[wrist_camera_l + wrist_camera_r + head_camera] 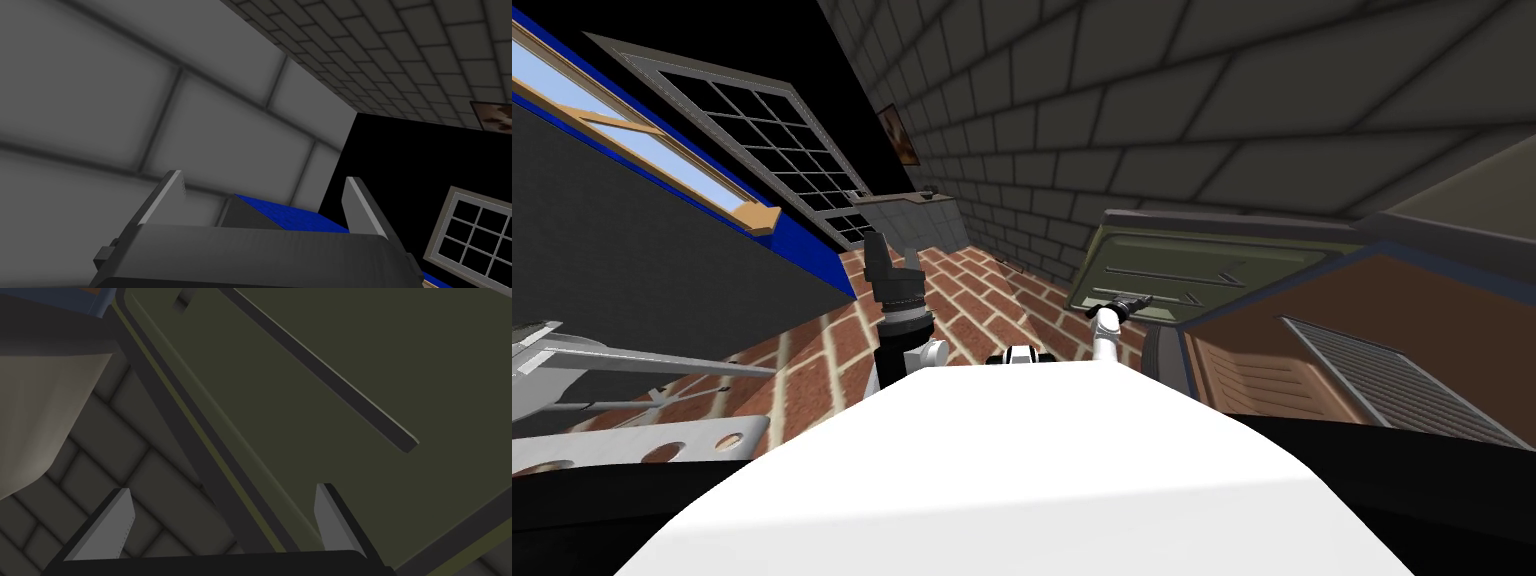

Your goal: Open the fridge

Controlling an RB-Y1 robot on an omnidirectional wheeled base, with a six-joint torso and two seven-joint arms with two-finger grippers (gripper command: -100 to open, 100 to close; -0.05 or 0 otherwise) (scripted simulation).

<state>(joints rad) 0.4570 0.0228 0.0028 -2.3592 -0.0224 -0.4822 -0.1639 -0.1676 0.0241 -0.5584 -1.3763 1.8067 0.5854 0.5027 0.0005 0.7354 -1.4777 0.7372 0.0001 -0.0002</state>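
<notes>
Right end effector spread, empty, close to edge of olive-green flat fridge door, ahead on my right. Door probably heavy, stiff, seal resisting. Best hold: long dark bar handle. Left end effector spread, raised.

Dim, even light, brightest at the window, wide-lens splay toward the head view's corners.

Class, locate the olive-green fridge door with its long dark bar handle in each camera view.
Head view: olive-green fridge door right of centre, beyond the right gripper.
Right wrist view: close ahead, its edge running between the open fingers.
Left wrist view: the open left gripper faces elsewhere.
Shared landmark: the door's long dark bar handle.
</notes>
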